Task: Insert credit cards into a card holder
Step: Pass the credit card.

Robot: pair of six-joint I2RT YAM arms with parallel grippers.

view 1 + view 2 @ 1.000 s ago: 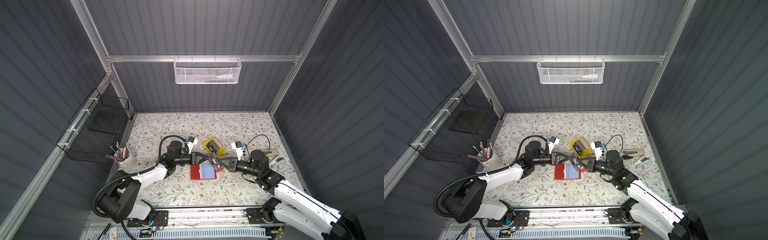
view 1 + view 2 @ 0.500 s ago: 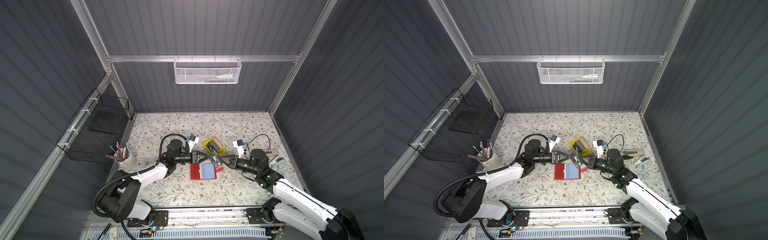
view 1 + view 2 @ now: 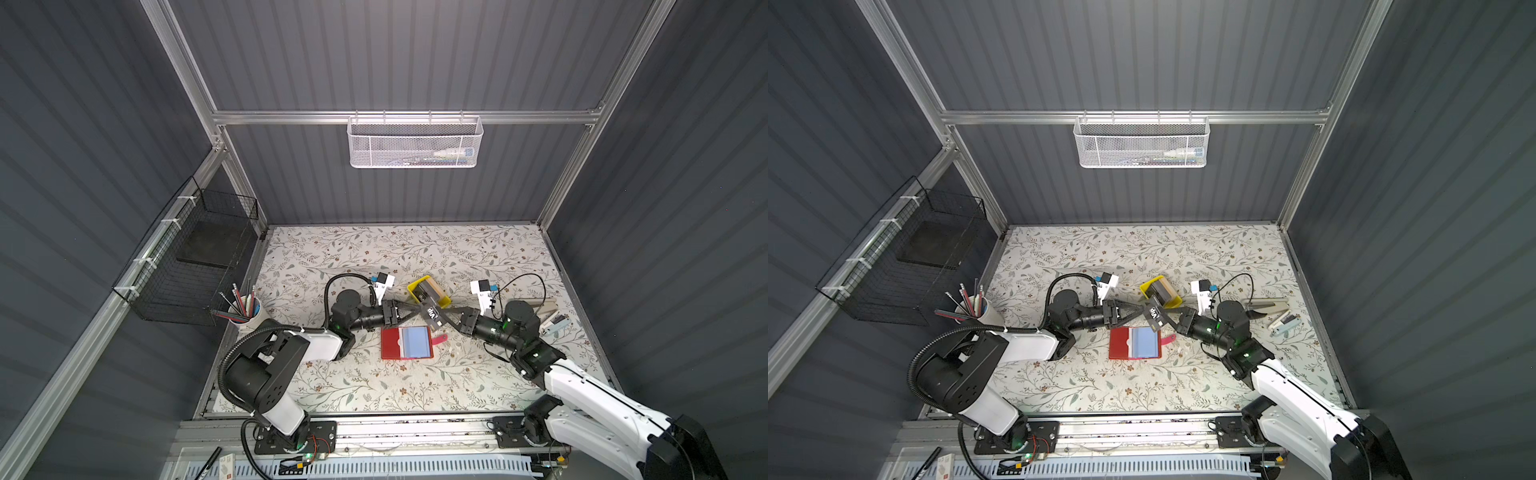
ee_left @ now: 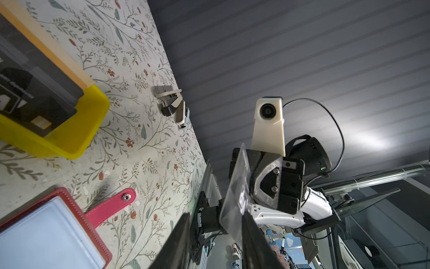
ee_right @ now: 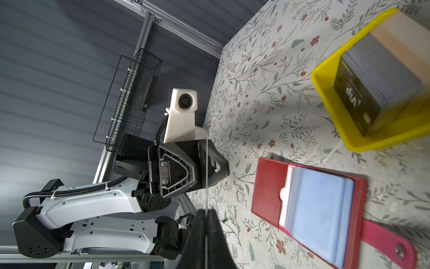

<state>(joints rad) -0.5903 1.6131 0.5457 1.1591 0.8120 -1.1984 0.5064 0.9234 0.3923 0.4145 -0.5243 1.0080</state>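
Roughly mid-counter, the left fingers [image 3: 411, 311] stood partly apart, and the free end of a dark card [image 3: 432, 316] reached between them; whether they touched it could not be told. Nearer the front edge, the red card holder [image 3: 406, 343] lay open and flat, sleeves up. Behind it sat a yellow tray [image 3: 412, 288] with stacked cards [image 3: 428, 291]. The right fingers [image 3: 453, 319] pinched the lifted card's other end.
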